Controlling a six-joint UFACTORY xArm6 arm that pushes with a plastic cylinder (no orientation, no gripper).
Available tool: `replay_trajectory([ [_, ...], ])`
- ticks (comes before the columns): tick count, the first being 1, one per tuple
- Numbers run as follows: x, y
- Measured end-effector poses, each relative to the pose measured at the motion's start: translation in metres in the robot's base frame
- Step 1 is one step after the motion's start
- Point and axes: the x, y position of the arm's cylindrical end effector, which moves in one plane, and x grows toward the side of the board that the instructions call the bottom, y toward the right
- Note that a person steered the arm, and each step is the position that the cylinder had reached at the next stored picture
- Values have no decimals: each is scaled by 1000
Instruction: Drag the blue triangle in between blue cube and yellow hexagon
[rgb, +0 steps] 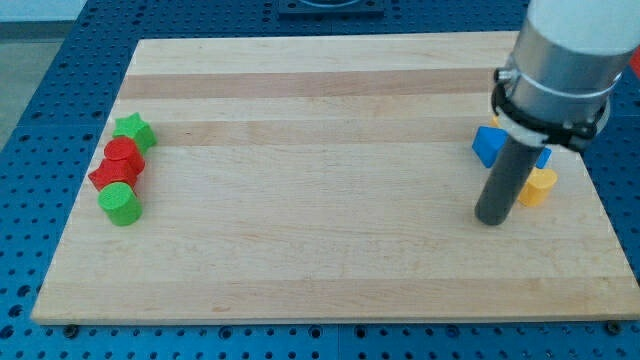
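Observation:
My tip (492, 220) rests on the wooden board (320, 180) at the view's right, just below and left of a small cluster of blocks. A blue triangle (487, 145) lies above the tip, left of the rod. A yellow hexagon (539, 187) lies right of the rod, close to the tip. Another blue block (543, 157), probably the cube, shows only as a sliver behind the rod, above the hexagon. A bit of yellow shows above the triangle, mostly hidden by the arm. The tip touches no block that I can see.
At the view's left stand a green star (134, 131), a red cylinder-like block (123, 153), a red star-like block (112, 175) and a green cylinder (120, 204), packed in a column. The arm's body (560, 70) covers the board's upper right.

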Motion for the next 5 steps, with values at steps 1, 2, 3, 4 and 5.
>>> replay_trajectory([
  [1,18,2],
  [2,-7,-36],
  [3,-74,-50],
  [4,-104,-40],
  [5,-105,-18],
])
